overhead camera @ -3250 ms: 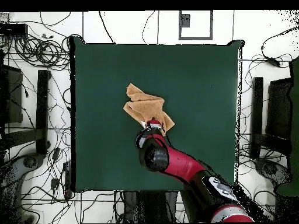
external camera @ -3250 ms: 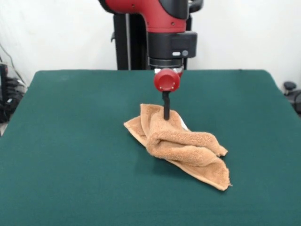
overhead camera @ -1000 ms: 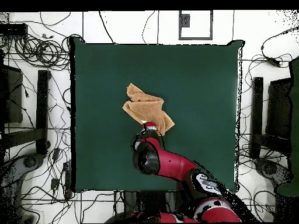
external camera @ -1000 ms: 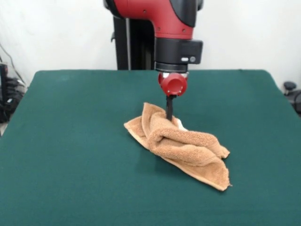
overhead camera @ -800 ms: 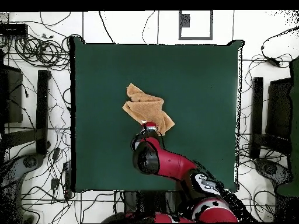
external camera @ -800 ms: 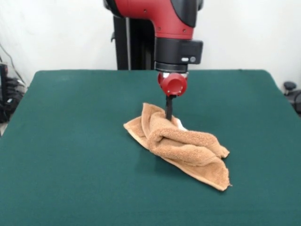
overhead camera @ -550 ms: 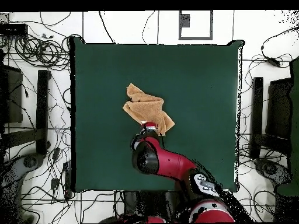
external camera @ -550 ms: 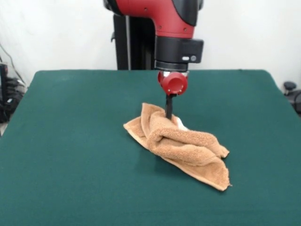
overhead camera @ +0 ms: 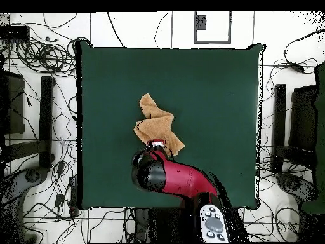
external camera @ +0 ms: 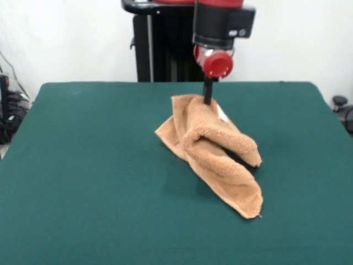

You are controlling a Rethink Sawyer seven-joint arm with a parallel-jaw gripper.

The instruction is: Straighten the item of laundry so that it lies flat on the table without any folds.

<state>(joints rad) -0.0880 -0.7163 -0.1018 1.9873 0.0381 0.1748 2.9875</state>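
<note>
In the front view the towel (external camera: 212, 152) lies a little right of the middle of the green table (external camera: 83, 182), and it is crumpled, not flat. Its nearest part is a narrow corner that rests on the felt and points toward the camera. From that corner the cloth climbs in a thick rolled fold toward the far side, with a rounded terry lobe jutting out to the right and a dark hollow beneath it. A flatter flap spreads to the left of the roll and touches the table. The farthest edge of the towel is raised off the felt, and a small white label (external camera: 222, 114) shows just beside that raised edge.

At that raised edge stands the gripper (external camera: 208, 97), a slim black tip below a round red knob, coming down from the black and red wrist of the arm (external camera: 223, 25). The tip meets the top of the cloth and the towel hangs from that point, so the tool looks clenched on the towel's far edge, though the separate fingers cannot be made out.

The overhead view shows the same heap (overhead camera: 156, 127) left of the table's centre (overhead camera: 216, 89), drawn out in a line that runs away from the robot's base, with the red arm (overhead camera: 171, 178) covering the end nearest the base. The gripper itself is hidden under the arm there.
</note>
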